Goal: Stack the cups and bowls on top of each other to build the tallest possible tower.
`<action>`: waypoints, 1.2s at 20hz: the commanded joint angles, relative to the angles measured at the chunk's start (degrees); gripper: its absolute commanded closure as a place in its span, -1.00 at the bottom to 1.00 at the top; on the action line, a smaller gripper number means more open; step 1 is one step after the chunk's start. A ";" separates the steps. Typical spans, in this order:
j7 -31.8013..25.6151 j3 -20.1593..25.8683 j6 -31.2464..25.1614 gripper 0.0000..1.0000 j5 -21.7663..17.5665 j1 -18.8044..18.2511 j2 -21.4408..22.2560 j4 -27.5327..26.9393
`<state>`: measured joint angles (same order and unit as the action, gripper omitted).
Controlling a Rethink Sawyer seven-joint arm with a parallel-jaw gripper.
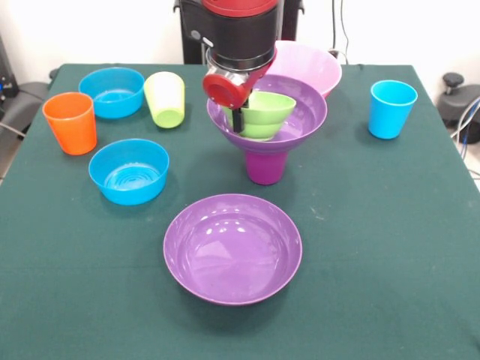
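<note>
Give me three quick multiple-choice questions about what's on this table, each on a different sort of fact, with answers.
1. Where is the small green bowl?
A. inside the wide purple bowl on the purple cup
B. beside the orange cup
C. in the pink bowl

2. How many blue bowls are there?
A. one
B. two
C. three

3. How does the lime green cup stand?
A. upright
B. tipped on its side
C. stacked in another cup

Answers: 1 A, it sits in the raised purple bowl on the purple cup, under the gripper. 2 B, two blue bowls stand apart. 3 B, it lies on its side, alone.
</note>
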<state>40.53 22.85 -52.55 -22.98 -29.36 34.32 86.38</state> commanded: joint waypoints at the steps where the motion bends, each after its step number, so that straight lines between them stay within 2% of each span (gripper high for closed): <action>1: 11.37 -1.74 -3.20 1.00 1.67 3.14 -1.01 3.45; 13: 8.81 -2.53 -5.34 1.00 3.74 3.61 -1.33 3.11; 24: 5.27 -2.33 -7.94 1.00 3.42 2.86 -0.29 3.53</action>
<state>40.53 21.29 -53.52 -19.70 -27.31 34.22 87.52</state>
